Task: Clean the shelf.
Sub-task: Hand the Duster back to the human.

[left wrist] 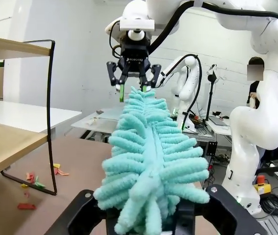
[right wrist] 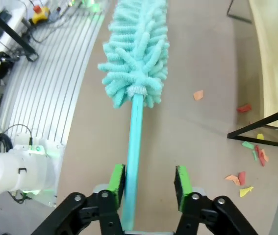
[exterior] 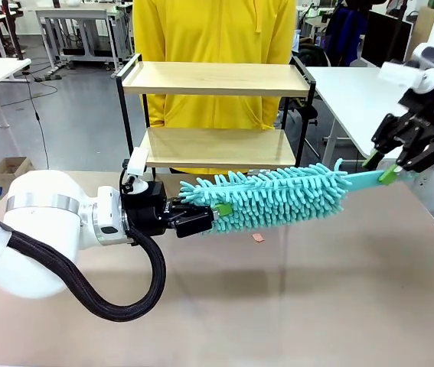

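Shelf: a small two-tier shelf [exterior: 215,79] of two light wooden boards in a thin black metal frame stands at the far edge of the brown tabletop [exterior: 293,298], toward its middle, just in front of a person in a yellow top [exterior: 213,30].

Duster: a turquoise fluffy microfibre duster [exterior: 278,197] with a flat turquoise plastic handle [exterior: 370,180] lies level above the tabletop, in front of the shelf's lower board, head pointing to the left side, handle to the right.

Left gripper: the left gripper [exterior: 201,218], black with green pads, has its fingers clamped tight on the tip of the duster's fluffy head; the left wrist view shows the fluffy strands bunched between them.

Right gripper: the right gripper [right wrist: 149,182] sits at the handle's end with its fingers [right wrist: 117,179] spread apart; the handle runs between them, against one pad and clear of the other.

Debris: small scraps of coloured paper [right wrist: 249,164], orange, red, green and yellow, lie on the tabletop around the shelf's foot; one orange scrap [exterior: 258,238] lies under the duster.
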`<state>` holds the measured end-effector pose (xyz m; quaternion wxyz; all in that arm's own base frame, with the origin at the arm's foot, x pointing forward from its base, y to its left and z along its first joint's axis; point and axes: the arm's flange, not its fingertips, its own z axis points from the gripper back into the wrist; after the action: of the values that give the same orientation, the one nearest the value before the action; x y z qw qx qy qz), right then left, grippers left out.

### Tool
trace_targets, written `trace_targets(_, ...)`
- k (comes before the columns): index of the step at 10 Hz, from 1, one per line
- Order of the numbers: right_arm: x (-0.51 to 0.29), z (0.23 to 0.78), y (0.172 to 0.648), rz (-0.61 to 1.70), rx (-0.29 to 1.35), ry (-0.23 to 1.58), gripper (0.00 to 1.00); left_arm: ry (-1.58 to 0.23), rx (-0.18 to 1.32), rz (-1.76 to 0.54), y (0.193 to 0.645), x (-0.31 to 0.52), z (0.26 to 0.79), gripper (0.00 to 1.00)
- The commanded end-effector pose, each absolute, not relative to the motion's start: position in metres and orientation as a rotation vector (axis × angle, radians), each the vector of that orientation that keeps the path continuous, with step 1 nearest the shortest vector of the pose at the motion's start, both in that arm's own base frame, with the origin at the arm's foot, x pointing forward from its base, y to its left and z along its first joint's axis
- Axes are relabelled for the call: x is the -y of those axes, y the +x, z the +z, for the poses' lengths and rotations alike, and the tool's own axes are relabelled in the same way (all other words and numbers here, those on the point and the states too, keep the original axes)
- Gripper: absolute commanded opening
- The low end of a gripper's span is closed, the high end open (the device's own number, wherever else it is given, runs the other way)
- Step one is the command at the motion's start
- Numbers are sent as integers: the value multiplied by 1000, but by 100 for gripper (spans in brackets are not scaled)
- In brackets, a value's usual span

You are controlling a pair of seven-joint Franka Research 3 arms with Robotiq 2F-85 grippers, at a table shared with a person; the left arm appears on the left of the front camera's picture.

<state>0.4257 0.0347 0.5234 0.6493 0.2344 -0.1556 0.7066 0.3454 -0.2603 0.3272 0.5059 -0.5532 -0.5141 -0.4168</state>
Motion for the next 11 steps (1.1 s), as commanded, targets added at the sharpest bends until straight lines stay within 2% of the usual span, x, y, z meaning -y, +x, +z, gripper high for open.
trace_targets(1,-17,546,422,1518,449,617,97,-1332,1254,-1019,344,261,329,0)
trace_targets(3,12,561,421,1397,549,695,100,-1332,1254,-1019,344,261,329,0)
trace_targets(6,67,570,413,1138,712,680,100,-1332,1254,-1019,344,261,329,0)
trace_targets(8,84,571,410,1071,759,689,100,-1332,1254,-1019,344,261,329,0)
trace_targets(9,84,572,415,1162,683,689,100,-1335,1238,-1007,345,261,327,19)
trace_targets(11,84,572,415,1162,683,689,100,-1300,1253,-973,347,229,356,19)
